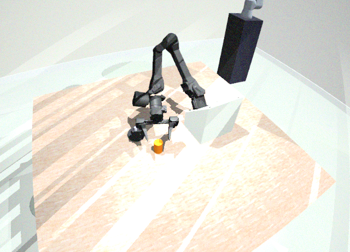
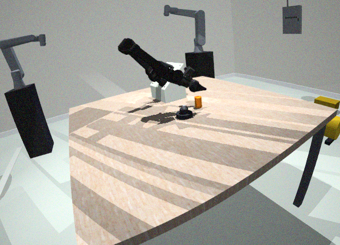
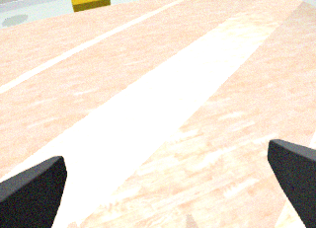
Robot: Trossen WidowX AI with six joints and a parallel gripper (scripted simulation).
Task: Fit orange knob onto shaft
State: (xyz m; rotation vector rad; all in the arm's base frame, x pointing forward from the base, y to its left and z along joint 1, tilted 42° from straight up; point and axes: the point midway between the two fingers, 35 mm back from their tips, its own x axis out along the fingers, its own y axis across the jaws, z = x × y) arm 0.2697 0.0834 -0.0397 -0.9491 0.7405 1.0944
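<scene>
Gripper (image 1: 158, 139) (image 2: 205, 89) (image 3: 168, 159) wide, nothing held. Knob (image 1: 158, 146) (image 2: 197, 102) upright near pedestal (image 1: 135, 136) (image 2: 184, 115); closing off-centre could tip it.

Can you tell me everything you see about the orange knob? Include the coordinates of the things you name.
The orange knob (image 1: 158, 146) (image 2: 197, 102) is a short, smooth, round can shape, maybe plastic. It stands upright on the wooden table (image 1: 226, 201) (image 2: 153, 165) (image 3: 207, 114), beside the dark round pedestal (image 1: 135, 135) (image 2: 184, 115), not on it. The open hand (image 1: 158, 139) (image 2: 205, 89) isn't holding it. Its underside, where the hole should be, is hidden.
</scene>
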